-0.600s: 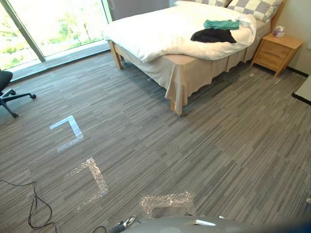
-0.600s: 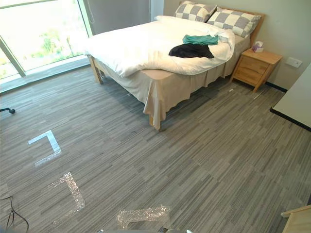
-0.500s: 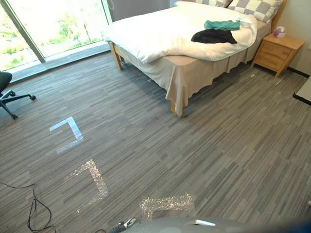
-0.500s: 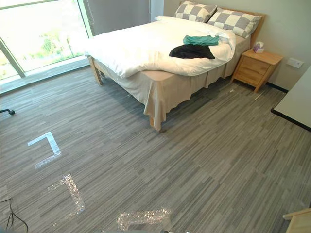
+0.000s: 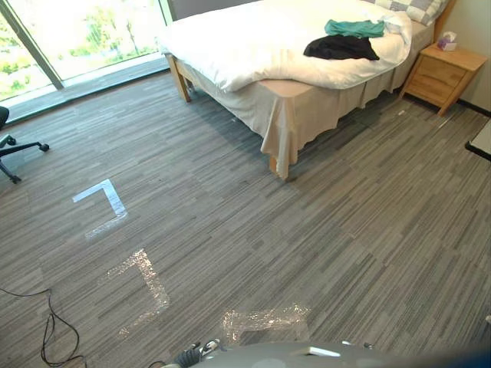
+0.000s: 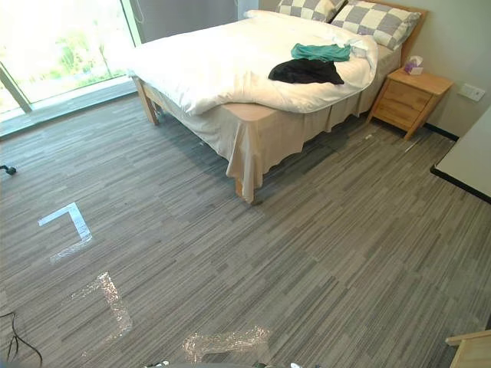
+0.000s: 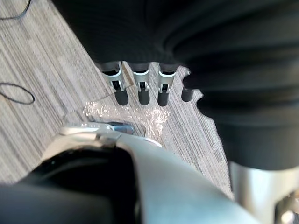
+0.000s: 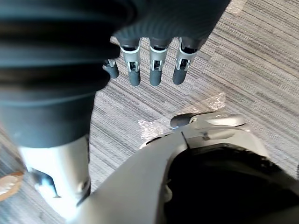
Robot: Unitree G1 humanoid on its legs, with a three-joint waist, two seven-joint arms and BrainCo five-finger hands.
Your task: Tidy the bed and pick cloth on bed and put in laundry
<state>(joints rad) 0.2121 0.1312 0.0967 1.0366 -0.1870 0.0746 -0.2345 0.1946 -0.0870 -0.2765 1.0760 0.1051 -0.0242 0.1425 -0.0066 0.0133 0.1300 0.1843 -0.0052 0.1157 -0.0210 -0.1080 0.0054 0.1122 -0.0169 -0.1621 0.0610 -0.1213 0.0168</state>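
Right wrist view, hand [image 8: 158,65] far from cloth [image 6: 305,71]

your two head views look down across the floor [image 5: 368,230] toward the bed [image 6: 230,69], well away, sharing nearly the same scene. the left wrist view looks closely along the left robot hand [image 7: 139,86] down at the floor; the right does likewise along the right robot hand [image 8: 158,65].

Grey striped carpet [image 6: 345,253], bright floor-length window [image 6: 61,46], wooden nightstand [image 6: 410,96] by beige wall [image 6: 460,38]
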